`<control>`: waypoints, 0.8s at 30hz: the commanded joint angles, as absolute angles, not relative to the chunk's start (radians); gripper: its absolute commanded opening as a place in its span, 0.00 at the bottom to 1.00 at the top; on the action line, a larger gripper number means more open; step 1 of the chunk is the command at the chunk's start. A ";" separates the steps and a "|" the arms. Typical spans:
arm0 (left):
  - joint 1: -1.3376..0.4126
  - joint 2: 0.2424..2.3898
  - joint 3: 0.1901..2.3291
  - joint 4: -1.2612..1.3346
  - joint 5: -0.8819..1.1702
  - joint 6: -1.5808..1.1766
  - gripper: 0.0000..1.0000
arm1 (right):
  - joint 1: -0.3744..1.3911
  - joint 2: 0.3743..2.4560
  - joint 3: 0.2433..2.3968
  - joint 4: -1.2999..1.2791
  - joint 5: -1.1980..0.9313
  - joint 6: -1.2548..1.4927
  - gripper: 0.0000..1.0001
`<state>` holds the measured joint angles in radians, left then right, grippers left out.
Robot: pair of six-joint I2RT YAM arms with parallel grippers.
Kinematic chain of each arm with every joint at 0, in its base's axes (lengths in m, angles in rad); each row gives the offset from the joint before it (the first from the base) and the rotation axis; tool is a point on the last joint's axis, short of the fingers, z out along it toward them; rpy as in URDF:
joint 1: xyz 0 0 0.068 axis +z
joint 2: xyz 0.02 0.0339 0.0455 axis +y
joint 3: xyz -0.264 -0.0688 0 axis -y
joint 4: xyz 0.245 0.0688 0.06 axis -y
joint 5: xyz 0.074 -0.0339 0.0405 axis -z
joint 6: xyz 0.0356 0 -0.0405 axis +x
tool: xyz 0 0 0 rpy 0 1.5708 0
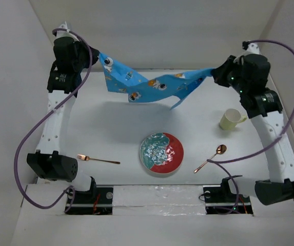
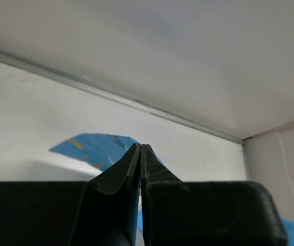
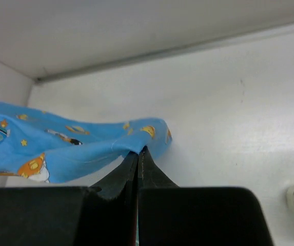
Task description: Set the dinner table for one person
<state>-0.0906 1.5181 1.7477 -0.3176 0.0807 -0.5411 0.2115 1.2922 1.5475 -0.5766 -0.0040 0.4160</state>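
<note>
Pinching opposite ends of the blue space-print placemat, left end effector and right end effector are clamped tight. It sags between them.

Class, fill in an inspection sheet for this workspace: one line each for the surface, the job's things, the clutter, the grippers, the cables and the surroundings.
Surface: dinner table, plain white, mostly bare.
Job's things: blue space-print placemat hangs stretched between the two arms, sagging in the middle; red and teal plate at the near centre; fork to its left; spoon to its right; pale cup far right, upright.
Clutter: nothing seen.
Grippers: left gripper and right gripper each shut on a placemat end.
Cables: purple cables loop loosely from each arm.
Surroundings: white walls on three sides.
</note>
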 commanded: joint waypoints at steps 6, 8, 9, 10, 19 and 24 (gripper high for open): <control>-0.058 1.375 1.847 -0.282 0.121 -0.621 0.00 | 0.131 1.216 1.753 -0.683 -0.064 0.384 0.00; -0.058 1.385 1.845 -0.278 0.101 -0.614 0.00 | 0.095 1.250 1.761 -0.670 -0.101 0.385 0.00; -0.058 1.396 1.844 -0.278 0.104 -0.614 0.00 | 0.080 1.267 1.764 -0.661 -0.123 0.388 0.00; -0.058 1.408 1.842 -0.278 0.109 -0.612 0.00 | 0.057 1.285 1.767 -0.638 -0.164 0.396 0.00; 0.006 1.678 1.946 -0.229 0.293 -0.693 0.00 | 0.020 1.607 1.971 -0.516 -0.238 0.428 0.00; 0.087 1.775 2.069 -0.140 0.415 -0.793 0.00 | -0.009 1.772 2.228 -0.520 -0.261 0.448 0.00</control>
